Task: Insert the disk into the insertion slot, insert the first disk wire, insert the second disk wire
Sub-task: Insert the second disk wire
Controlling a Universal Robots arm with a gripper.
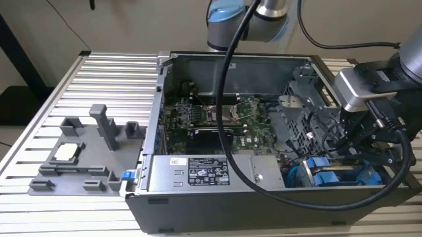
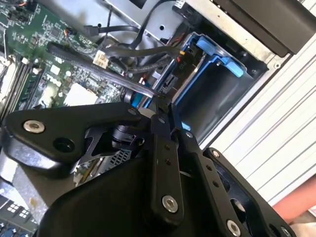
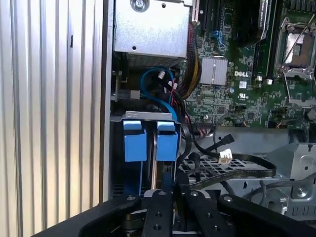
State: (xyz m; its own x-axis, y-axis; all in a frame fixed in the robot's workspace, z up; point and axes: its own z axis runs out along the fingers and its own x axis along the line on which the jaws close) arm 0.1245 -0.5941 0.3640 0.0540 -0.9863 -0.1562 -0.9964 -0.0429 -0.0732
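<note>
The black two-fingered hand (image 3: 170, 190), fingers drawn narrow, sits over the blue-fitted grey metal drive bay (image 1: 339, 175) at five o'clock in the open grey computer case (image 1: 197, 202).

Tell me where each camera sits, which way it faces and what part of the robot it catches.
Exterior view: off the arm, looking down into the open computer case on the slatted table; the arm's blue-capped joint and camera-laden wrist show.
First wrist view: on the wrist, looking past the gripper at the blue carrier tabs and motherboard.
Second wrist view: on the wrist, looking along the gripper at the blue carrier frame.
Both wrist views share the gripper, blue carrier and motherboard.
</note>
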